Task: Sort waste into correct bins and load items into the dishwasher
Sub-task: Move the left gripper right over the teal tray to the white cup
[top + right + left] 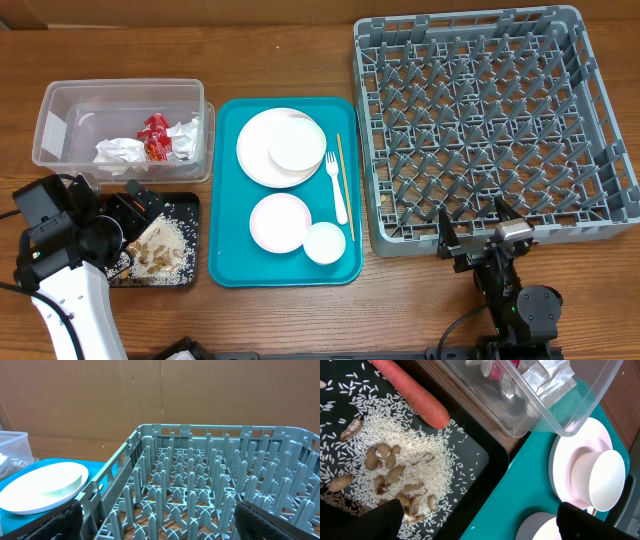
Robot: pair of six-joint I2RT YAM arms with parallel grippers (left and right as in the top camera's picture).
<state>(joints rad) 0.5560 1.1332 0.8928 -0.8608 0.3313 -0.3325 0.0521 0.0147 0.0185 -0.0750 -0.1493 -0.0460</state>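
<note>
right gripper [478, 238], jaws wide and empty, sits by the grey plastic lattice dish rack [410, 240] — grip the small round white cup [325, 243] by its rim, set it between pegs.

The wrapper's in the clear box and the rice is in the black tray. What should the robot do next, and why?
Probably the right gripper should swing left to the small white cup on the teal tray. The grey dish rack holds nothing yet, that cup lies nearest this gripper, and the gripper's jaws stand open.
</note>
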